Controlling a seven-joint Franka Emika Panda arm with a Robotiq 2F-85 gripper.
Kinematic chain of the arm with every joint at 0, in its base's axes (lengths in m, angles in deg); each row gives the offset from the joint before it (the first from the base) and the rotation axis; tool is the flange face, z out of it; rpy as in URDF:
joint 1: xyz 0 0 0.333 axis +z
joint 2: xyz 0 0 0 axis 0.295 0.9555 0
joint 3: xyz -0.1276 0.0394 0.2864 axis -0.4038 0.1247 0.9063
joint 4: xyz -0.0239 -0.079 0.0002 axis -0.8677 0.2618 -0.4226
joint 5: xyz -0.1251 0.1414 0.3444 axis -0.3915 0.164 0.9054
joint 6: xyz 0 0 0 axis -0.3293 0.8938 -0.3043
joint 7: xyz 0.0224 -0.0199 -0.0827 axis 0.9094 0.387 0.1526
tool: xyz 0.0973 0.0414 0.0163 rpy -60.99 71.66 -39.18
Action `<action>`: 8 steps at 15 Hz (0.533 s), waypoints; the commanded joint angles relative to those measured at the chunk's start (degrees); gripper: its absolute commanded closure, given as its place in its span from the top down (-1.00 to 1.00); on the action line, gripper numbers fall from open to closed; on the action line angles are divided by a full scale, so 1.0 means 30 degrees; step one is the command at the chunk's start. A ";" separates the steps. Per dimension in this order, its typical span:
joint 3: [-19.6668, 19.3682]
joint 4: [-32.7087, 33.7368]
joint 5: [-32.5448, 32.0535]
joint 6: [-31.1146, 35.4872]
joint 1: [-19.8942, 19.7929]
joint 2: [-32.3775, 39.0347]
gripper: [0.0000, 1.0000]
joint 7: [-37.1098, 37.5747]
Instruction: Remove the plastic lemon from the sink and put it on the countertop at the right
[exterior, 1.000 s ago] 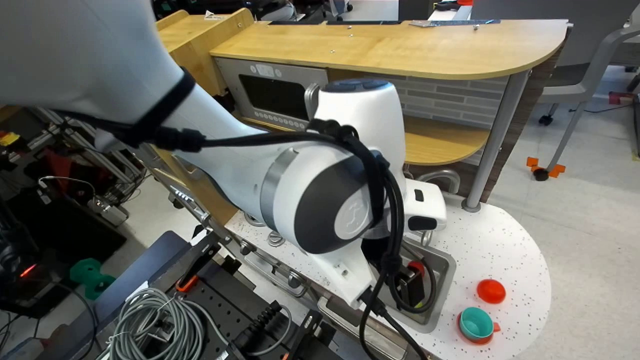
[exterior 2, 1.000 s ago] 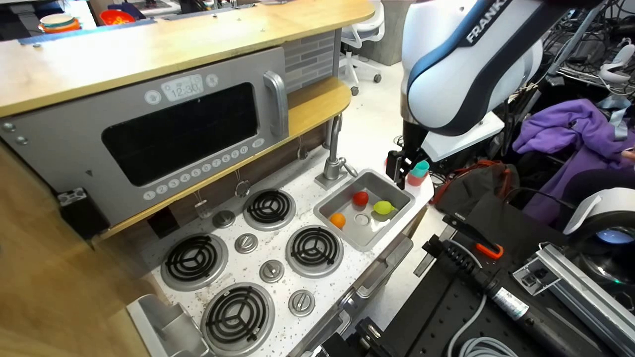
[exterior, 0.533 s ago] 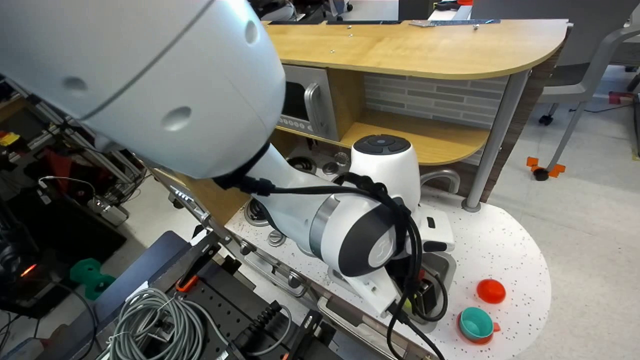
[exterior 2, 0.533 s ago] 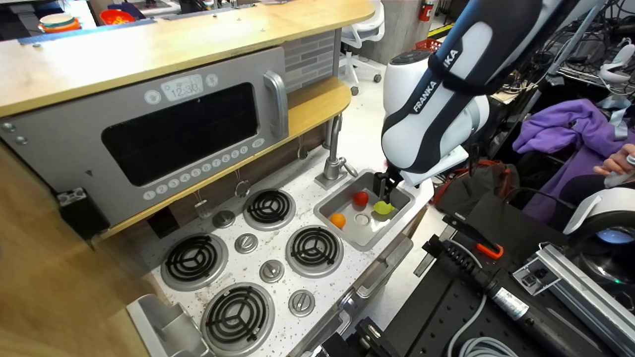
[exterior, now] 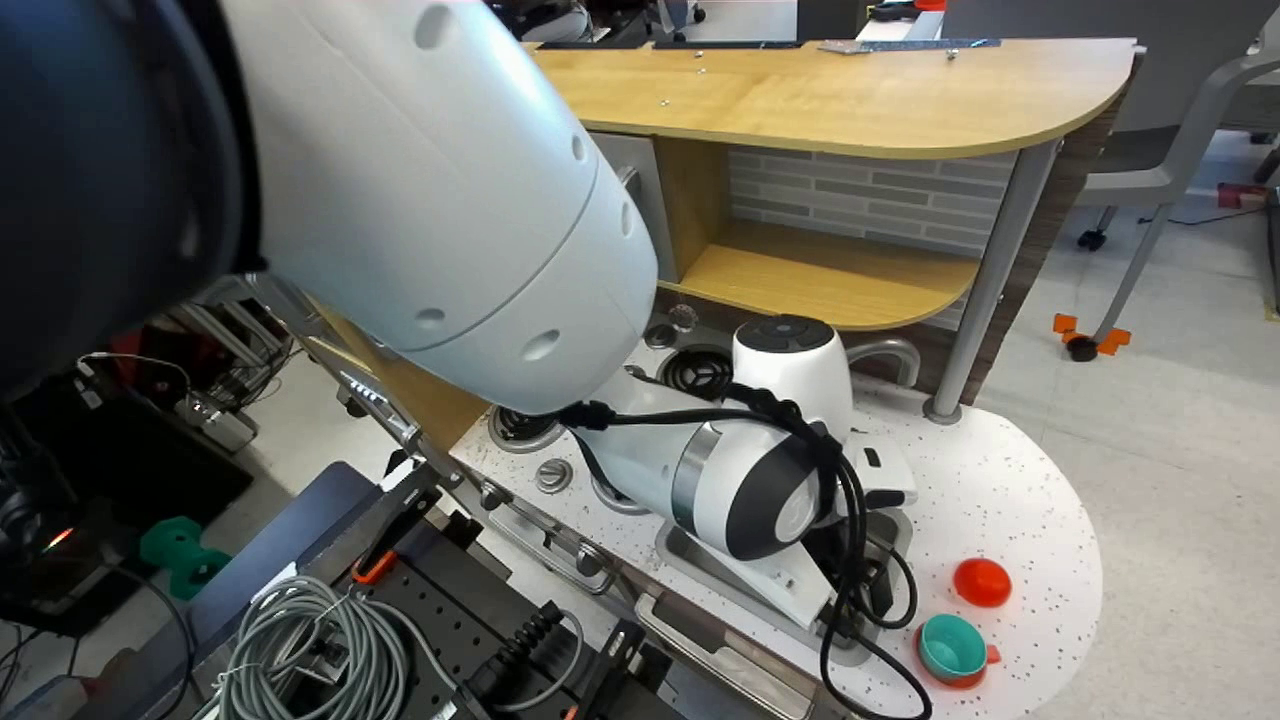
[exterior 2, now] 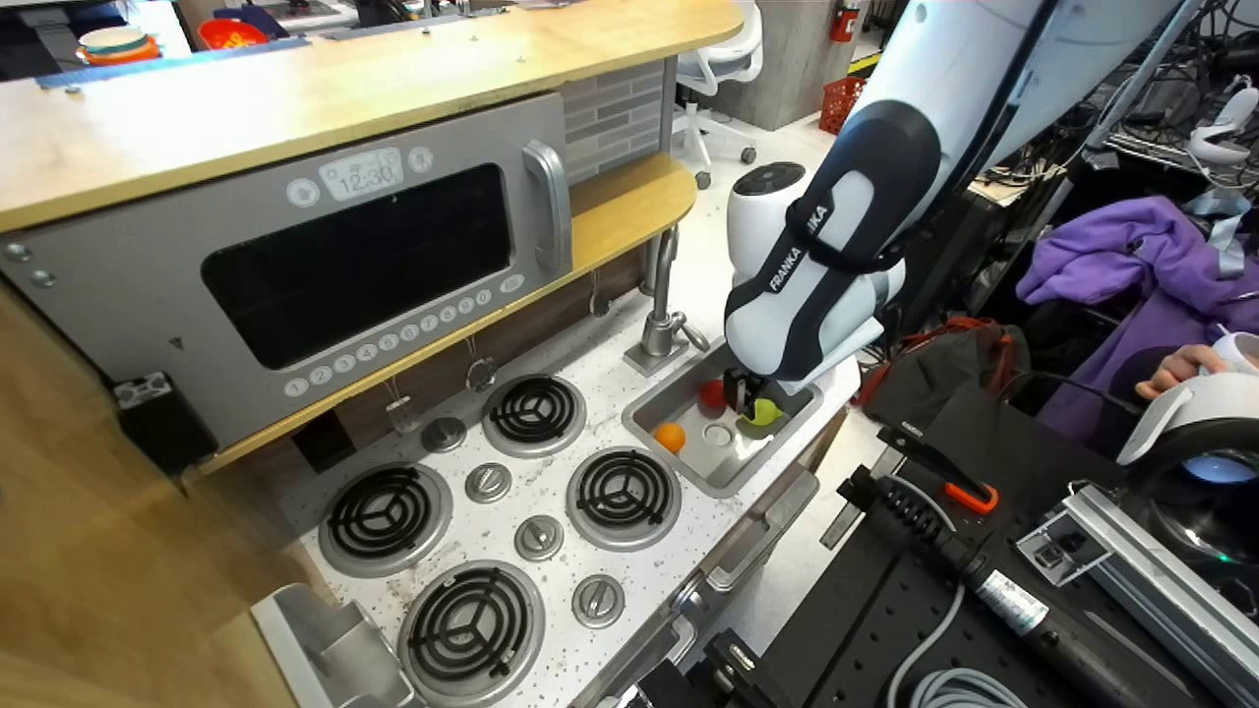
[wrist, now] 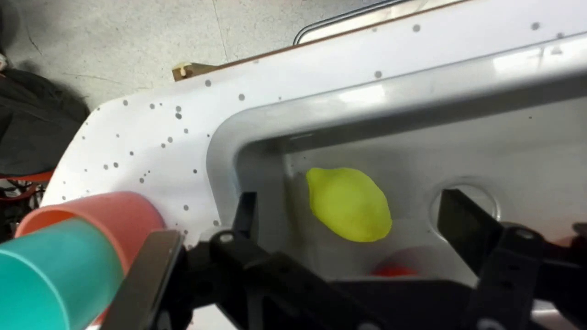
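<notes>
Pointing my spread gripper (wrist: 353, 213) at the plastic lemon (wrist: 349, 205)

In the wrist view I see my fingers (wrist: 465, 229) well apart, the yellow-green lemon between them, touching neither. It lies on the floor of the sink (wrist: 321, 110), near the drain (exterior 2: 718, 434). In an exterior view, an orange toy (exterior 2: 670, 438) and a partly hidden red toy (exterior 2: 710, 395) also lie there. Outside, on the white speckled surface (wrist: 151, 128), a teal cup (wrist: 75, 266) sits in a red cup (wrist: 130, 213).

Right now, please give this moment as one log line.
gripper: open, at sink | plastic lemon: in sink, ungrasped | also in sink: red toy, orange toy | countertop placement: pending
</notes>
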 commanded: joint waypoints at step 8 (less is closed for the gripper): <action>-0.1231 0.4937 -0.0313 -0.0636 0.1339 0.4737 1.00 -0.1087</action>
